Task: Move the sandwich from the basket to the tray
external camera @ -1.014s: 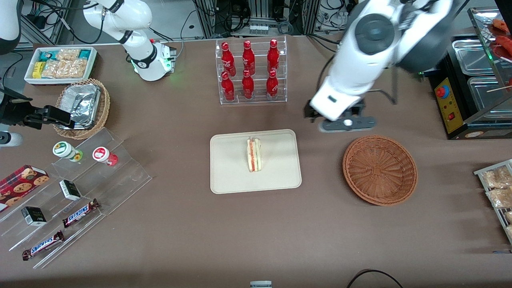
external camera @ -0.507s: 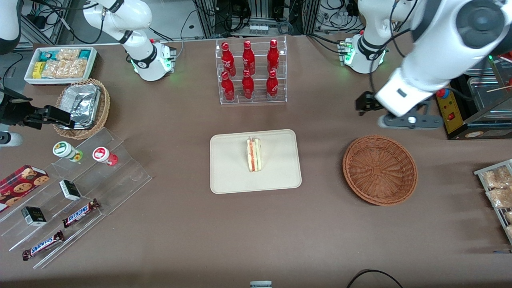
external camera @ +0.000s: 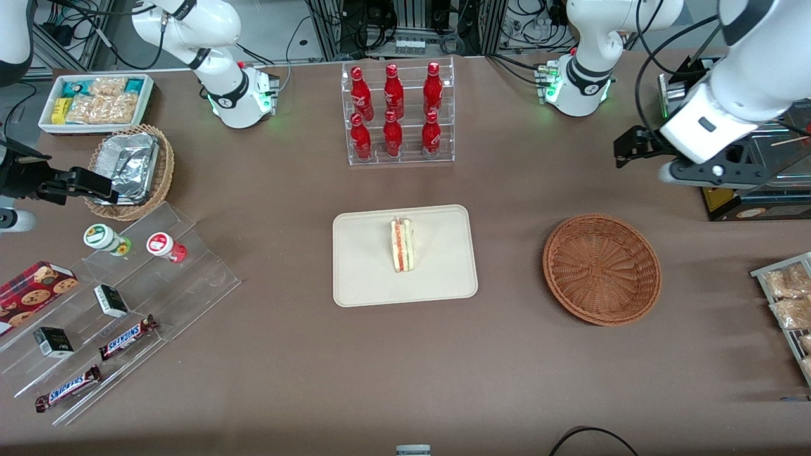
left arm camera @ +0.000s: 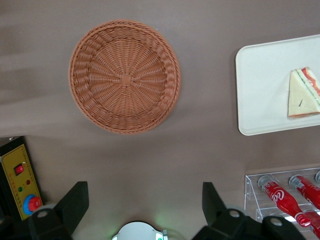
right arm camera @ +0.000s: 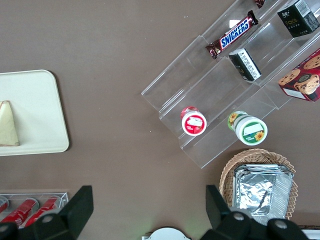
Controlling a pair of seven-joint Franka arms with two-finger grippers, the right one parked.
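Observation:
The sandwich (external camera: 402, 244), a pale bread wedge with red and green filling, stands on its edge on the cream tray (external camera: 367, 278) at the table's middle. It also shows in the left wrist view (left arm camera: 303, 93) on the tray (left arm camera: 257, 85). The reddish-brown wicker basket (external camera: 601, 268) is empty and sits toward the working arm's end; it also shows in the left wrist view (left arm camera: 125, 76). My left gripper (external camera: 697, 172) hangs high above the table, farther from the front camera than the basket, near the black machine. Its fingers (left arm camera: 75, 202) are spread wide with nothing between them.
A clear rack of red bottles (external camera: 396, 114) stands farther from the camera than the tray. A black machine with a red button (external camera: 716, 171) sits close under the gripper. Bagged snacks (external camera: 785, 297) lie at the working arm's end. A foil-lined tan basket (external camera: 130, 168) and acrylic shelves (external camera: 127, 304) lie toward the parked arm's end.
My left arm has swung away from the tray and basket toward its own end of the table, rising, with the gripper empty. The sandwich stays on the tray.

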